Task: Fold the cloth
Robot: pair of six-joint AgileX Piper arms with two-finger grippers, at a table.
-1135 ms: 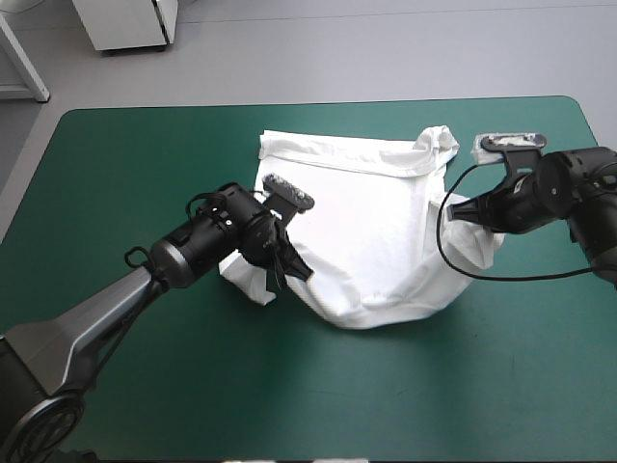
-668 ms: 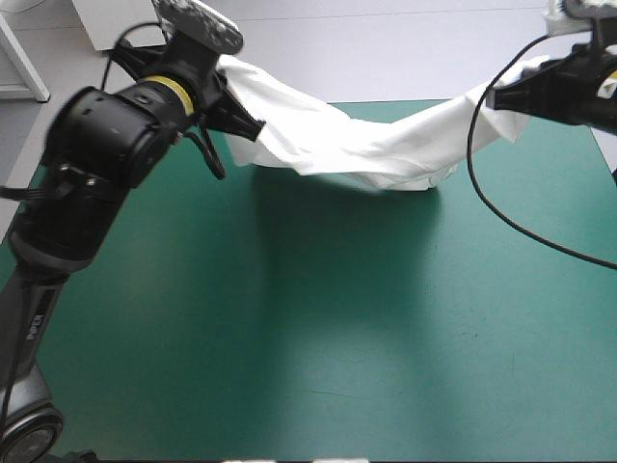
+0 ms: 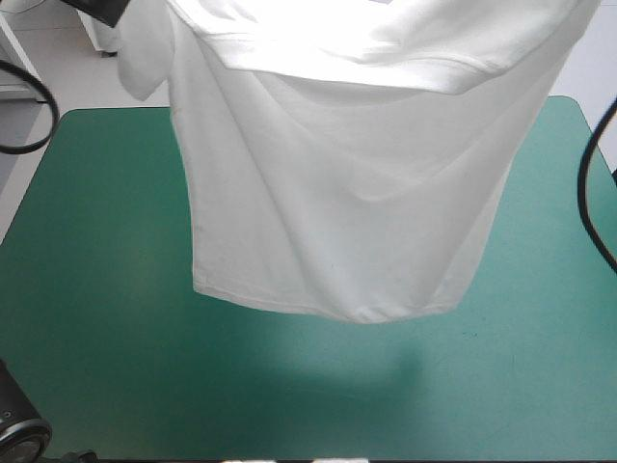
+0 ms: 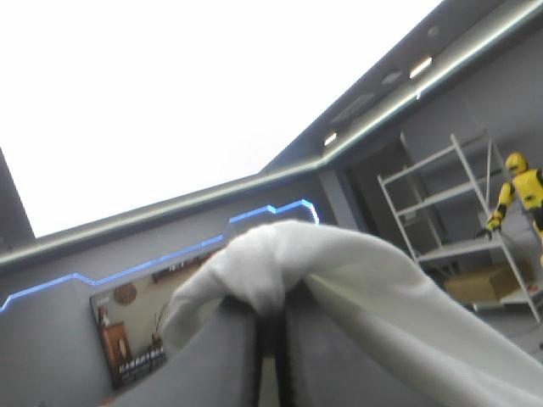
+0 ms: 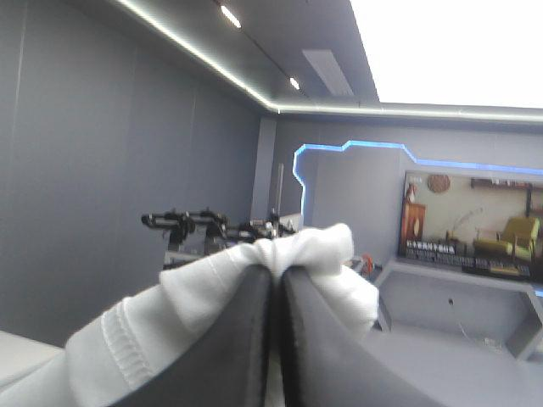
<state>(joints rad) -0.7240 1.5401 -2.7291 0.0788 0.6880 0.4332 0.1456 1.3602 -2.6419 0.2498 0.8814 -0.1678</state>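
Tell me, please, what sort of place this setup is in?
Probably a robot test bench for cloth handling, not a home: a table with a plain teal-green cover, and a white T-shirt held up over it by the left gripper and the right gripper, both shut on it.

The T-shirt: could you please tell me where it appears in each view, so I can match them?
High view: the T-shirt hangs spread above the teal-green table.
Left wrist view: bunched between the left gripper's shut fingers.
Right wrist view: bunched between the right gripper's shut fingers.
Shared landmark: the white cloth itself, alone in all three.
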